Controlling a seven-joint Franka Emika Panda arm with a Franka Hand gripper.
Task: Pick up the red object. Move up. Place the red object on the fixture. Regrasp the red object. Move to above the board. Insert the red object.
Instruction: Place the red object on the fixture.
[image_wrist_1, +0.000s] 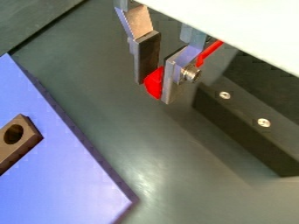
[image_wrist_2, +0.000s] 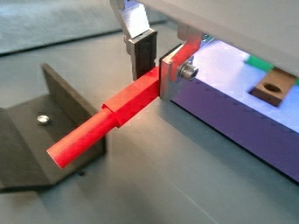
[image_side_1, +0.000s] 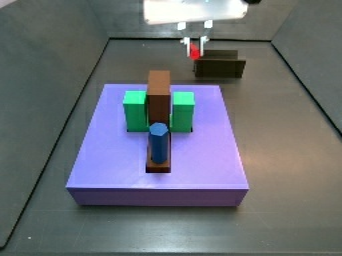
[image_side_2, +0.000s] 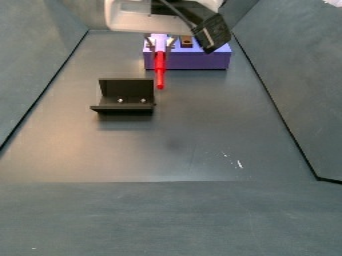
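My gripper (image_wrist_2: 159, 59) is clamped on one end of the red peg (image_wrist_2: 107, 121), which sticks out roughly level above the surface, between the fixture (image_side_2: 123, 96) and the board (image_side_1: 160, 140), nearer the fixture.

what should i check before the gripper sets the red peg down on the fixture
1. Grip: gripper shut on the red object, fingers clamp one end. Ok.
2. Peg attitude: held roughly level in a wrist view. Ok.
3. Fixture free: nothing rests on it. Ok.
4. Alignment: peg sits beside the fixture's edge, not over it. Not ok.
5. Height: the peg tip clears the floor. Ok.
6. Board clearance: gripper is off the board, toward the fixture. Ok.
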